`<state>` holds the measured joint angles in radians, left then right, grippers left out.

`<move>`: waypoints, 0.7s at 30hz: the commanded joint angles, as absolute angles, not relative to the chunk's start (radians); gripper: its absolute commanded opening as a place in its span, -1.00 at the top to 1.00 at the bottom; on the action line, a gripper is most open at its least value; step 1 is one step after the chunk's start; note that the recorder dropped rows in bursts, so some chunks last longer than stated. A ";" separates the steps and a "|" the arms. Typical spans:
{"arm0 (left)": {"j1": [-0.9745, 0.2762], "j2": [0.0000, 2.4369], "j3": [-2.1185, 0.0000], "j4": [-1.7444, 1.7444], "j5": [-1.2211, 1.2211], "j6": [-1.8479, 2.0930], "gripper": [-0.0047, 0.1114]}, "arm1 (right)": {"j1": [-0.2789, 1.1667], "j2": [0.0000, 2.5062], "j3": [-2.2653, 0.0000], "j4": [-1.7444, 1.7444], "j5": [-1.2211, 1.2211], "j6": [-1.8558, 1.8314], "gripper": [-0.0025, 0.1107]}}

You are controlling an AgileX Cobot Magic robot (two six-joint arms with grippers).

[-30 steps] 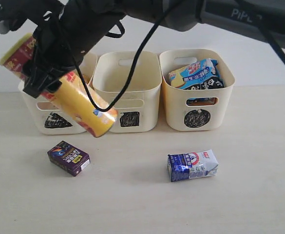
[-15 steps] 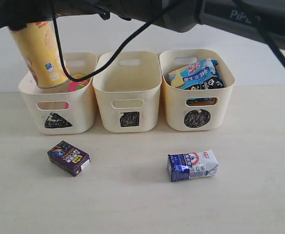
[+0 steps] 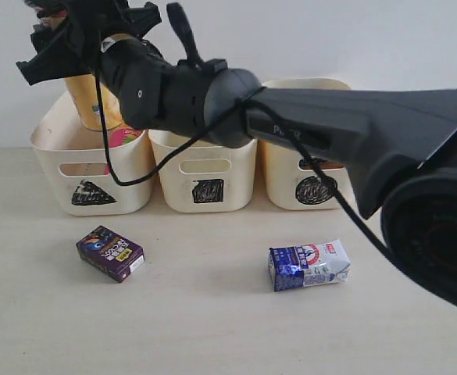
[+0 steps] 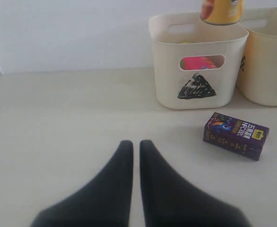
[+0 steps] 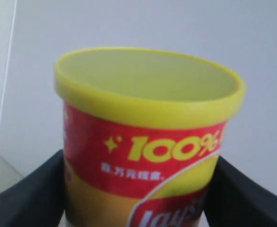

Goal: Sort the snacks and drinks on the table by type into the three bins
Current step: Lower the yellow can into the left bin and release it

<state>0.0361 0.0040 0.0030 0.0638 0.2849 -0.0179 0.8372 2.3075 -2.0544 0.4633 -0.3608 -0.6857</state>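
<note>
My right gripper (image 3: 70, 37) reaches across to the far left, shut on the yellow-orange Lay's tube (image 3: 89, 103). The tube stands upright, its lower end inside the rim of the triangle bin (image 3: 91, 178). The right wrist view shows the tube (image 5: 147, 137) with a black finger on each side. A pink tube (image 3: 123, 137) lies in that bin. On the table lie the dark purple carton (image 3: 109, 253) and the blue and white carton (image 3: 308, 264). My left gripper (image 4: 136, 144) is shut and empty over the table, short of the purple carton (image 4: 236, 135).
The square bin (image 3: 205, 168) stands in the middle and the circle bin (image 3: 315, 186) on the right. My right arm (image 3: 322, 117) hides the circle bin's top and contents. The left wrist view shows the triangle bin (image 4: 195, 75) with the tube's end (image 4: 222, 10) above.
The tube swung from tilted in front of the bins to upright over the triangle bin. My right arm now crosses the view and covers the circle bin's top. Both cartons stayed put.
</note>
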 commanded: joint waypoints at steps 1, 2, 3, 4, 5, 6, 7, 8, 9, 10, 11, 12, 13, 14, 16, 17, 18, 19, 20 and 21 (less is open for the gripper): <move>0.037 0.000 0.000 0.063 0.278 -0.027 0.84 | 0.838 2.349 -2.057 0.339 -0.533 -0.568 0.96; 0.037 0.000 0.000 0.063 0.278 -0.027 0.84 | 0.838 2.359 -2.057 0.315 -0.560 -0.530 0.96; 0.037 0.000 0.000 0.063 0.278 -0.027 0.84 | 0.838 2.369 -2.057 0.291 -0.582 -0.498 0.96; 0.037 0.000 0.000 0.063 0.278 -0.027 0.84 | 0.838 2.380 -2.057 0.271 -0.593 -0.453 0.96; 0.037 0.000 0.000 0.063 0.278 -0.027 0.84 | 0.838 2.387 -2.057 0.254 -0.610 -0.429 0.96; 0.037 0.000 0.000 0.063 0.278 -0.027 0.84 | 0.838 2.400 -2.059 0.247 -0.618 -0.399 0.96; 0.037 0.000 0.000 0.063 0.278 -0.027 0.84 | 0.838 2.409 -2.060 0.245 -0.634 -0.394 0.96; 0.037 0.000 0.000 0.063 0.278 -0.027 0.84 | 0.836 2.421 -2.063 0.245 -0.639 -0.394 0.96; 0.037 0.000 0.000 0.063 0.278 -0.027 0.84 | 0.836 2.424 -2.063 0.245 -0.639 -0.394 0.96; 0.037 0.000 0.000 0.063 0.278 -0.027 0.84 | 0.836 2.433 -2.063 0.247 -0.639 -0.392 0.96; 0.037 0.000 0.000 0.063 0.278 -0.027 0.84 | 0.836 2.434 -2.063 0.249 -0.639 -0.391 0.96; 0.037 0.000 0.000 0.063 0.278 -0.027 0.84 | 0.836 2.443 -2.063 0.252 -0.637 -0.384 0.96; 0.037 0.000 0.000 0.063 0.278 -0.027 0.84 | 0.836 2.444 -2.063 0.252 -0.637 -0.372 0.96; 0.037 0.000 0.000 0.063 0.278 -0.027 0.84 | 0.836 2.452 -2.066 0.256 -0.632 -0.372 0.93; 0.037 0.000 0.000 0.063 0.278 -0.027 0.84 | 0.836 2.460 -2.066 0.256 -0.614 -0.367 0.71; 0.037 0.000 0.000 0.063 0.278 -0.027 0.84 | 0.836 2.463 -2.066 0.256 -0.623 -0.367 0.51; 0.037 0.000 0.000 0.063 0.278 -0.027 0.84 | 0.834 2.465 -2.066 0.256 -0.623 -0.367 0.30; 0.037 0.000 0.000 0.063 0.278 -0.027 0.84 | 0.835 2.465 -2.066 0.256 -0.616 -0.364 0.02; 0.037 0.000 0.000 0.063 0.278 -0.027 0.84 | 0.835 2.465 -2.066 0.256 -0.616 -0.364 -0.11; 0.037 0.000 0.000 0.063 0.278 -0.027 0.84 | 0.835 2.465 -2.066 0.256 -0.616 -0.362 -0.25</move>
